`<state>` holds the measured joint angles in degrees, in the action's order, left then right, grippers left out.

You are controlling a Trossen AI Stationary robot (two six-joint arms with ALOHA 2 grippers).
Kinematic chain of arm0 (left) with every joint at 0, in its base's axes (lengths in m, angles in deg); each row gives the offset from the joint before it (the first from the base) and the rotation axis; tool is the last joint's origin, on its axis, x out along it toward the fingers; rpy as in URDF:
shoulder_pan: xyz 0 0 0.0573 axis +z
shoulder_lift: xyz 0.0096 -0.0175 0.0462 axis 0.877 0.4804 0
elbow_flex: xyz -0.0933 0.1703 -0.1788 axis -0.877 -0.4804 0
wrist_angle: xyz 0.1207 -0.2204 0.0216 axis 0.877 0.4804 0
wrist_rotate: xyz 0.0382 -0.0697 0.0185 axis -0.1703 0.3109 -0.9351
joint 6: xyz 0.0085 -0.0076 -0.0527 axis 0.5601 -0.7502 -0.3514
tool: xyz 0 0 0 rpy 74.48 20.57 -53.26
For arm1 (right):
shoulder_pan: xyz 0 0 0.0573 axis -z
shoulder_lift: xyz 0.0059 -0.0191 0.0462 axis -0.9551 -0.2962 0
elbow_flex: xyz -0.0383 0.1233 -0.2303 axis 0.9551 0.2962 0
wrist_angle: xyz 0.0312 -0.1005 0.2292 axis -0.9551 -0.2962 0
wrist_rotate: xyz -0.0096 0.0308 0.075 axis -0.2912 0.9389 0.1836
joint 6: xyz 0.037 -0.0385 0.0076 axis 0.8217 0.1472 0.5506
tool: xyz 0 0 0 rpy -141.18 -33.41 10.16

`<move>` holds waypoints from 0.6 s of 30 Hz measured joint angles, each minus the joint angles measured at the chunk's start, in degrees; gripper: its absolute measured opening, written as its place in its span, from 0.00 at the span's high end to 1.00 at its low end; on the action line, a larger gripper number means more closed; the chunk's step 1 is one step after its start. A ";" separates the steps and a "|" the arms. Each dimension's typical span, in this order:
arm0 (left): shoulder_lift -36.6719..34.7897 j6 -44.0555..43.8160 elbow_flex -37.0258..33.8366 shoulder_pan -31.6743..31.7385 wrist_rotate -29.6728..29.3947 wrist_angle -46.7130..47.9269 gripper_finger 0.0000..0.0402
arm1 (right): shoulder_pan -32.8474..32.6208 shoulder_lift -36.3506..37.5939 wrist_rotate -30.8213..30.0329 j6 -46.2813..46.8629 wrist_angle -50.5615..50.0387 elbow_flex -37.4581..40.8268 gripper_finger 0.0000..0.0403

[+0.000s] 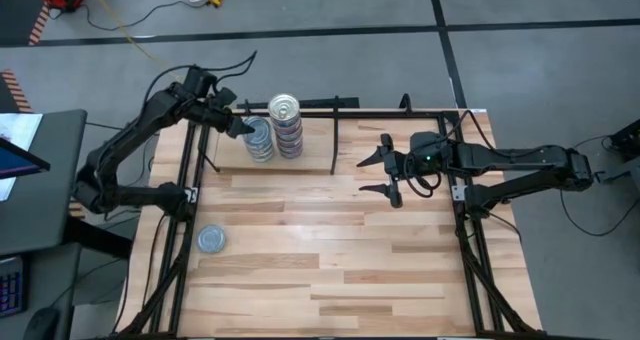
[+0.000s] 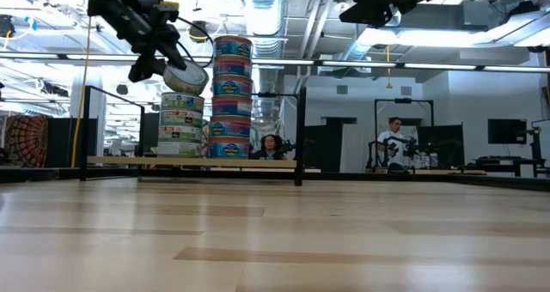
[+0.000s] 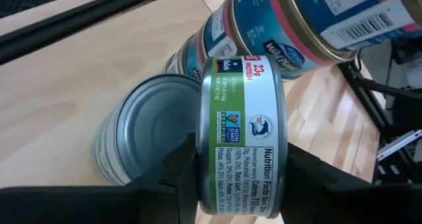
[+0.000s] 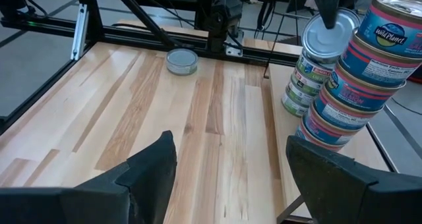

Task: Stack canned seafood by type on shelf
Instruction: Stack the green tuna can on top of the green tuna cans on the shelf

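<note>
Green-label tin (image 3: pixel 242 135) clamped between left gripper (image 3: pixel 241 184) fingers, tilted, held just above the short stack of green-label tins (image 2: pixel 181 124), grey top (image 3: pixel 148 128) exposed beneath it. Taller stack of blue/pink-label tins (image 2: pixel 231 99) just beside, gold pull-tab top (image 1: pixel 284 107). Both stacks on shelf (image 1: pixel 330 205) far edge. One loose grey-topped tin (image 1: pixel 211 239) lies flat, well apart from left gripper, near the table's left edge.

Room: grey floor (image 1: pixel 330 5) crossed by dark lines, yellow cable (image 1: pixel 120 25). Dark side table (image 1: pixel 45 180) at left. Ceiling ducts (image 2: pixel 266 0), strip lights (image 2: pixel 447 36). One seated and one standing person behind; patterned hanging (image 2: pixel 26 137) far left.
</note>
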<state>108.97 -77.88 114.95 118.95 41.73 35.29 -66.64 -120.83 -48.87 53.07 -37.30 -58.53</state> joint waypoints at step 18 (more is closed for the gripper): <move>0.27 3.54 0.00 -0.05 -2.85 2.73 0.40 | 0.00 -0.02 0.00 0.26 0.50 0.00 0.23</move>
<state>109.24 -74.33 114.95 118.89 38.88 38.03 -66.64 -120.86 -48.87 53.33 -36.80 -58.53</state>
